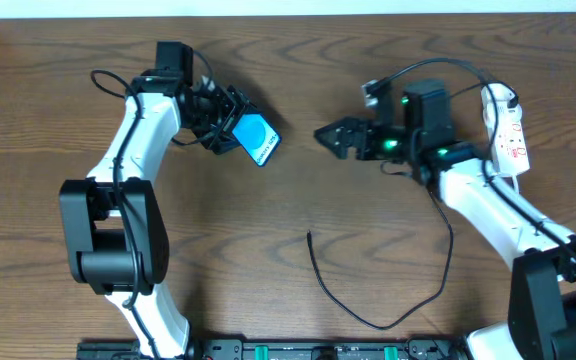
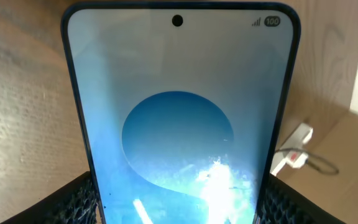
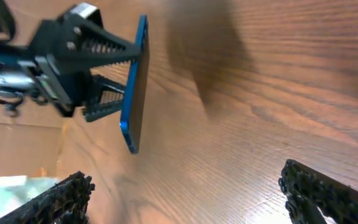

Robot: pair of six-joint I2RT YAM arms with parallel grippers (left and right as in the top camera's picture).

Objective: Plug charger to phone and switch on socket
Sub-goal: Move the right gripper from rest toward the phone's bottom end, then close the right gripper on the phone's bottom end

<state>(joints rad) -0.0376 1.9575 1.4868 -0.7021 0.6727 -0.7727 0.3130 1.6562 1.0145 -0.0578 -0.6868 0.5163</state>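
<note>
The left end effector (image 1: pixel 226 122) grips the slim blue-screened smartphone (image 1: pixel 256 138); the right end effector (image 1: pixel 328 136) faces it, jaws wide.

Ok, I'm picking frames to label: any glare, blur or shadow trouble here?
Left wrist: white glare low on the phone, and the socket behind it looks soft. Right wrist: a broad dark shadow on the table. Overhead: sharp, evenly lit.

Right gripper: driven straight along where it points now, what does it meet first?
Probably the slim blue-screened phone, held up by the left gripper. The open right gripper faces it across the bare wooden table. Heights are hard to judge, so it may pass slightly below.
</note>
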